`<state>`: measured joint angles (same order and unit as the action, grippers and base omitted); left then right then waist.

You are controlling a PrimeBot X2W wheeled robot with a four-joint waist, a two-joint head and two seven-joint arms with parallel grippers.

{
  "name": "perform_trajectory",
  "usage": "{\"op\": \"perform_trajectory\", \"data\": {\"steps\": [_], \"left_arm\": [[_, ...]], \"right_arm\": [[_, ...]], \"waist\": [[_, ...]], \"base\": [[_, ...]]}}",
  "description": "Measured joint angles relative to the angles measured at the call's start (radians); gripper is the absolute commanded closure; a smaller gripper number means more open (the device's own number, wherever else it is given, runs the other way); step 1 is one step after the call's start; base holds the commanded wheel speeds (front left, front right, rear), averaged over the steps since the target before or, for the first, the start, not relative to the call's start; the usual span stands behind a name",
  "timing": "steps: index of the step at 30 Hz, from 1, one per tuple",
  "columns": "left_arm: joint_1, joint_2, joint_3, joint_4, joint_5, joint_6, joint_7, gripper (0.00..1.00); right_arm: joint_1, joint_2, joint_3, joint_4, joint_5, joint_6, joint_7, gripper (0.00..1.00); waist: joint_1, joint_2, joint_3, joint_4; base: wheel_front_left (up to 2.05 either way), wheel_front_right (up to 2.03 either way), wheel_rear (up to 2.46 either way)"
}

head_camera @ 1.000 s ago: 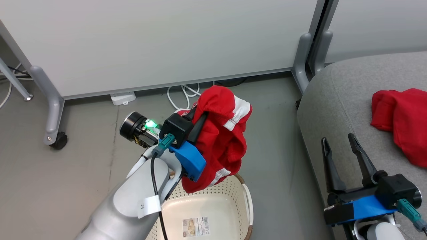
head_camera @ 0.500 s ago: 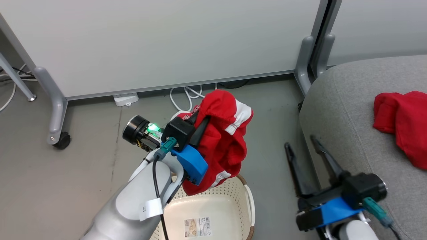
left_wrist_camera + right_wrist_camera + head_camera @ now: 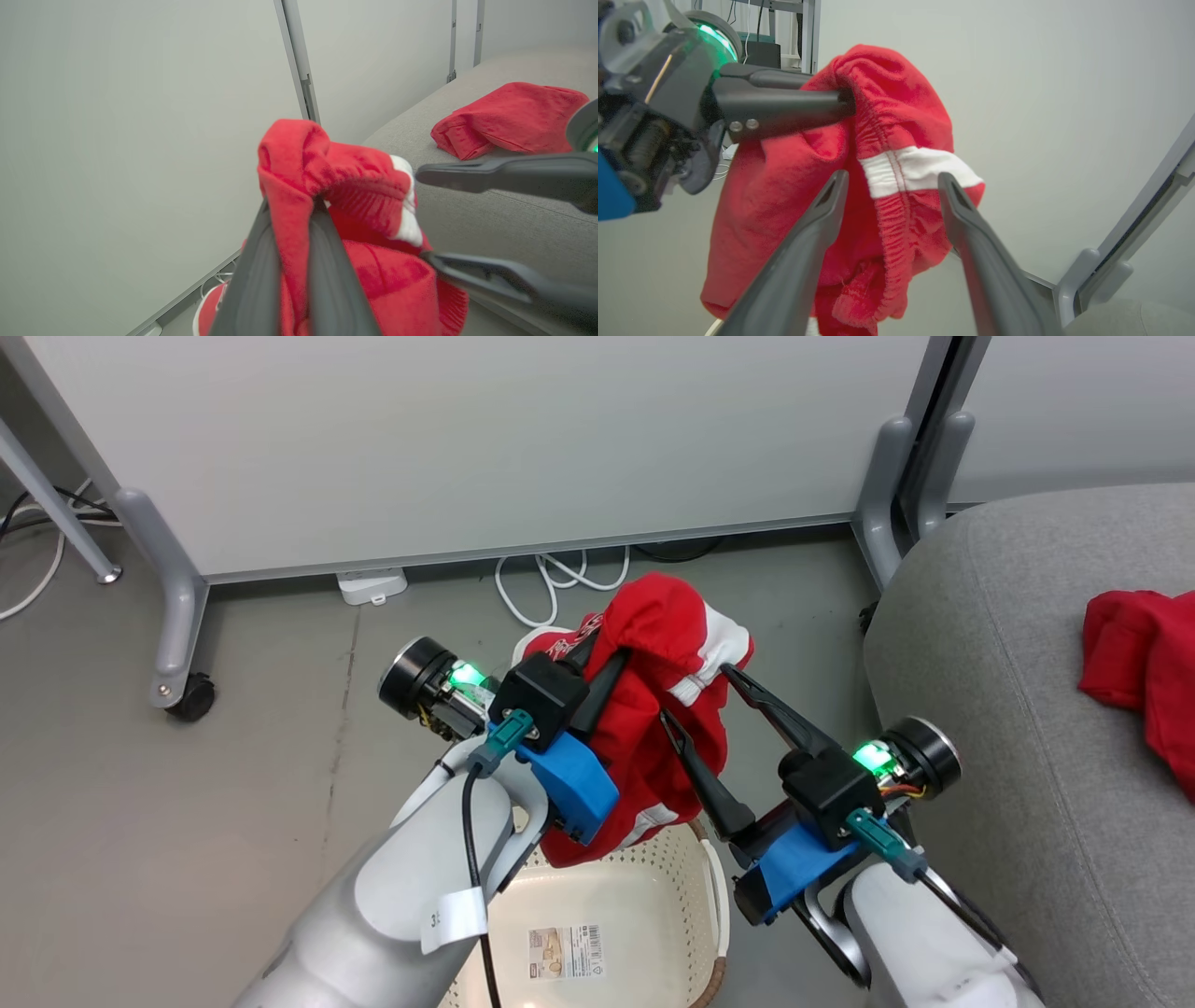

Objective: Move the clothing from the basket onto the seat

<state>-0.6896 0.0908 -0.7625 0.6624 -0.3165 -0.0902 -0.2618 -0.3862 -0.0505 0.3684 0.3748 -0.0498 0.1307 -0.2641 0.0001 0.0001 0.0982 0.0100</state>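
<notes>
A red garment with white stripes point(image 3: 653, 747) hangs over the cream basket point(image 3: 714, 896), with my left gripper point(image 3: 602, 658) shut on its bunched waistband. In the left wrist view the two fingers pinch a fold of that red garment point(image 3: 364, 196). My right gripper point(image 3: 695, 693) is open, its fingers standing on either side of the garment's white-striped edge point(image 3: 915, 170) without closing. The left gripper point(image 3: 845, 102) shows at upper left of the right wrist view. A second red garment point(image 3: 1144, 658) lies on the grey seat point(image 3: 1008, 709) at the right.
Pale partition panels stand behind, with a grey post point(image 3: 901, 495) near the seat's corner and a wheeled foot point(image 3: 191, 695) at the left. White cables point(image 3: 551, 583) and a white adapter point(image 3: 372, 586) lie on the floor under the panel.
My right gripper has swung left from beside the seat to the hanging garment, still open. The left gripper keeps its hold. The head camera has shifted a little.
</notes>
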Motion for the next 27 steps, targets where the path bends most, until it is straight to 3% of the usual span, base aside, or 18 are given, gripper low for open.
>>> {"op": "perform_trajectory", "data": {"steps": [8,17,19,20,27], "left_arm": [[-0.02,-0.018,-0.023,-0.016,0.009,-0.006,0.0,1.0],[-0.031,-0.03,-0.05,-0.038,0.012,-0.012,0.0,1.0],[-0.031,-0.031,-0.052,-0.042,0.011,-0.013,0.0,1.0],[-0.031,-0.032,-0.053,-0.043,0.011,-0.013,0.0,1.0],[-0.032,-0.033,-0.051,-0.043,0.013,-0.012,0.0,1.0]], "right_arm": [[-0.13,0.0,-0.012,0.141,-0.191,0.0,0.0,0.0],[-0.207,0.0,-0.041,0.205,-0.177,0.0,0.0,0.0],[-0.208,0.0,-0.039,0.23,-0.146,0.0,0.0,0.96],[-0.209,0.001,-0.038,0.234,-0.131,0.0,0.0,1.0],[-0.218,0.0,-0.031,0.229,-0.086,0.0,0.0,1.0]], "waist": [[0.0,0.0,0.024,0.019],[0.0,0.0,0.041,0.038],[0.0,0.0,0.042,0.041],[0.0,0.0,0.043,0.042],[0.0,0.0,0.045,0.041]], "base": [[0.0,0.0,0.0],[0.0,0.0,0.0],[0.0,0.0,0.0],[0.0,0.0,0.0],[0.0,0.0,0.0]]}}
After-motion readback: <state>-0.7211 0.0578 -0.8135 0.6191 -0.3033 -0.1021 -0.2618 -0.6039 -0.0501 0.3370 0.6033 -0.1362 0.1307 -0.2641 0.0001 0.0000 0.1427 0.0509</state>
